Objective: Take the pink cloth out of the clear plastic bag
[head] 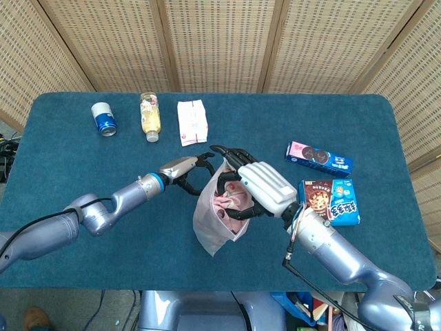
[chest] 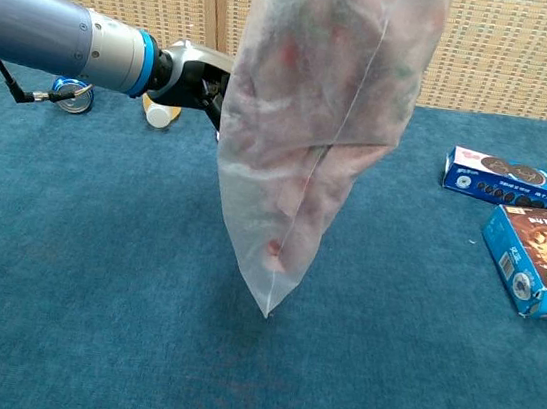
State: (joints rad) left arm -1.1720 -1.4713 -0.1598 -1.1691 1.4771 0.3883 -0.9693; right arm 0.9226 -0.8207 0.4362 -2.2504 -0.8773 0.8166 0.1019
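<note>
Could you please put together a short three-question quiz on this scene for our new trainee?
1. True or false: the clear bag hangs above the table.
2. Which hand holds the bag: A) left hand B) right hand?
3. Where is the pink cloth?

Key: 1. True; its bottom corner is off the cloth-covered top. 2. B. 3. Inside the bag, at its open mouth.
</note>
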